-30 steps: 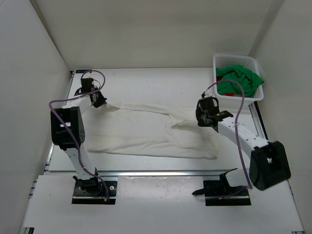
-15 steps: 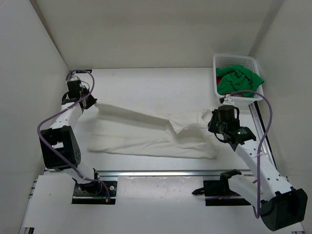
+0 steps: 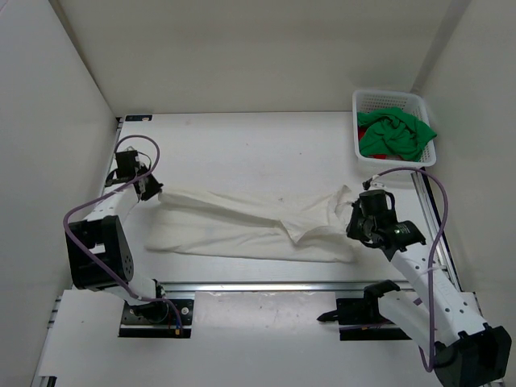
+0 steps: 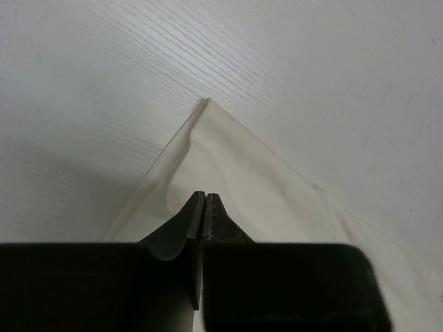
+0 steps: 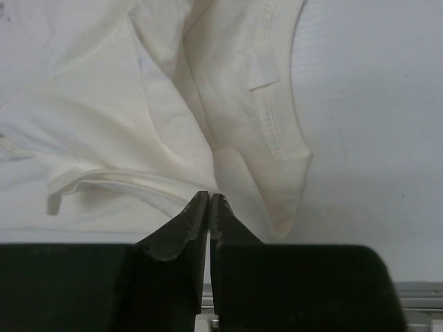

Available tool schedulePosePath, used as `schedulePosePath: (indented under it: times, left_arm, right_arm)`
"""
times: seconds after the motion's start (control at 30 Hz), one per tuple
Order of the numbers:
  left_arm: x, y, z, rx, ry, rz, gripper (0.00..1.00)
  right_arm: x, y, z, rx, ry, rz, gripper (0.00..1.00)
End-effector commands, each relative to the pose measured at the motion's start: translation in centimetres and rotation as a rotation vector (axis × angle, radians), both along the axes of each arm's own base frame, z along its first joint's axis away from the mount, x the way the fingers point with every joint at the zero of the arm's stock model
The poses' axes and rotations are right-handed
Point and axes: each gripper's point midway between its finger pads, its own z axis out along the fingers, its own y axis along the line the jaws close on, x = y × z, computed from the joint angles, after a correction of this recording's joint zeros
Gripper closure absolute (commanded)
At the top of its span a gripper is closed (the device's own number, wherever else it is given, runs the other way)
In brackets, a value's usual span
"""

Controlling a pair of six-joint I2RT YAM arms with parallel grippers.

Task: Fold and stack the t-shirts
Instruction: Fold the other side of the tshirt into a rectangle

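1. White t-shirt (image 3: 242, 226) lies spread across the table (image 3: 242, 145), stretched between both arms; collar end at the right.
2. Mesh basket (image 3: 387, 101) stands at the far right corner, well apart from that shirt.
3. Green t-shirt (image 3: 395, 133) is bunched inside the basket, on top; red t-shirt (image 3: 376, 151) shows beneath it.
4. Right gripper (image 5: 209, 196): jaws closed on a fold beside the collar.
5. Left gripper (image 4: 205, 195): tips together over the shirt's left corner; whether cloth is pinched cannot be told.
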Motion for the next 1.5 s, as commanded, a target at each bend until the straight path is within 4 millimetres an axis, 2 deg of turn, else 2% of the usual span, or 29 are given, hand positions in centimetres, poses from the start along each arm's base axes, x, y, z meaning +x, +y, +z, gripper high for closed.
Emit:
schedulePosePath:
  times: [0.0, 0.07, 0.13, 0.17, 0.23, 0.3, 0.33, 0.37, 0.4, 0.43, 0.5, 0.53, 0.57, 0.6, 0.63, 0.67, 0.7, 0.73, 0.77, 0.8, 0.87, 0.9, 0.97, 1.0, 1.07, 1.2, 1.33, 1.4, 1.47]
  left_arm:
    - [0.1, 0.6, 0.6, 0.004, -0.030, 0.010, 0.83]
    - [0.0, 0.5, 0.4, -0.017, -0.041, 0.007, 0.73]
    - [0.0, 0.8, 0.8, -0.058, -0.060, 0.032, 0.52]
    - [-0.1, 0.8, 0.6, -0.074, -0.058, 0.038, 0.52]
    - [0.6, 0.8, 1.8, -0.098, -0.095, 0.051, 0.56]
    - [0.9, 0.7, 2.4, -0.110, -0.113, 0.060, 0.59]
    - [1.1, 0.4, 3.3, -0.116, -0.140, 0.049, 0.60]
    - [1.5, -0.3, 4.0, -0.125, -0.162, 0.033, 0.62]
    - [2.0, -0.8, 5.0, -0.124, -0.190, 0.016, 0.63]
    - [2.1, -1.5, 5.1, -0.113, -0.194, -0.001, 0.65]
    - [3.0, -3.7, 6.9, -0.090, -0.238, -0.065, 0.65]
    - [3.2, -5.0, 7.8, -0.080, -0.261, -0.098, 0.66]
    - [3.4, -6.4, 7.7, -0.071, -0.263, -0.128, 0.67]
    - [3.5, -6.9, 8.0, -0.063, -0.275, -0.140, 0.67]
    - [3.5, -9.9, 8.3, -0.071, -0.280, -0.211, 0.67]
    - [3.3, -12.0, 8.1, -0.070, -0.277, -0.258, 0.67]
    - [3.2, -12.9, 7.8, -0.069, -0.281, -0.274, 0.67]
    - [2.4, -15.0, 7.1, -0.077, -0.272, -0.320, 0.67]
    - [1.5, -16.9, 6.0, -0.095, -0.258, -0.355, 0.67]
    - [1.2, -18.5, 6.1, -0.109, -0.280, -0.393, 0.67]
    - [-0.6, -20.7, 4.2, -0.144, -0.248, -0.440, 0.67]
    - [-1.5, -22.1, 3.7, -0.160, -0.243, -0.483, 0.67]
    - [-3.1, -23.2, 2.4, -0.173, -0.217, -0.512, 0.67]
    - [-3.3, -24.2, 2.9, -0.184, -0.246, -0.537, 0.68]
    - [-4.2, -24.6, 2.1, -0.183, -0.233, -0.558, 0.67]
    - [-5.7, -25.4, 1.8, -0.205, -0.236, -0.591, 0.67]
    - [-5.9, -25.3, 1.6, -0.221, -0.245, -0.589, 0.67]
    - [-6.4, -25.4, 1.3, -0.227, -0.232, -0.603, 0.67]
    - [-6.3, -25.4, 1.8, -0.239, -0.255, -0.601, 0.67]
  right_arm:
    - [-0.4, 0.2, 0.1, 0.003, 0.031, -0.004, 1.00]
    - [-0.6, 0.2, 0.5, -0.005, 0.036, -0.012, 0.99]
    - [-0.9, -0.1, 1.2, -0.007, 0.035, -0.016, 0.92]
    - [-0.8, -0.1, 1.9, 0.002, 0.018, -0.013, 0.93]
    - [-1.1, 0.1, 2.6, 0.015, 0.022, 0.008, 0.91]
    - [-1.4, 0.2, 3.1, 0.012, 0.015, 0.026, 0.80]
    - [-1.4, 0.2, 3.4, 0.000, 0.010, 0.032, 0.72]
    - [-1.5, 0.3, 3.5, -0.003, 0.010, 0.039, 0.70]
    - [-1.4, 0.5, 3.6, -0.008, 0.005, 0.052, 0.70]
    - [-1.5, 0.7, 3.5, -0.006, 0.005, 0.061, 0.73]
    - [-1.5, 1.5, 2.8, -0.002, 0.023, 0.089, 0.83]
    - [-1.1, 2.3, 2.4, 0.007, 0.018, 0.114, 0.93]
    - [-0.9, 3.5, 2.2, 0.028, 0.008, 0.152, 1.00]
    - [-1.0, 4.8, 1.4, 0.034, 0.022, 0.191, 1.00]
    - [-0.2, 6.0, 1.2, 0.048, -0.001, 0.209, 1.00]
    - [-0.1, 8.1, 1.2, 0.065, -0.035, 0.269, 1.00]
    - [-0.5, 9.9, 0.7, 0.057, -0.030, 0.337, 1.00]
    - [-0.2, 11.5, 0.1, 0.046, -0.049, 0.378, 1.00]
    - [0.4, 12.8, 0.5, 0.056, -0.085, 0.398, 1.00]
    - [0.5, 14.1, -0.1, 0.052, -0.073, 0.437, 0.97]
    - [0.8, 15.0, -2.2, -0.008, -0.021, 0.465, 0.89]
    - [1.1, 15.4, -2.3, -0.034, -0.034, 0.481, 0.84]
    - [1.1, 15.6, -3.9, -0.076, 0.002, 0.499, 0.79]
    - [1.1, 16.0, -4.2, -0.075, 0.000, 0.511, 0.76]
    - [1.1, 16.1, -5.2, -0.083, 0.019, 0.517, 0.73]
    - [0.7, 16.3, -6.2, -0.097, 0.053, 0.539, 0.68]
    - [0.1, 16.7, -6.5, -0.094, 0.076, 0.550, 0.70]
    - [-0.1, 16.2, -6.9, -0.124, 0.095, 0.540, 0.70]
    - [-0.6, 15.8, -7.3, -0.156, 0.110, 0.539, 0.70]
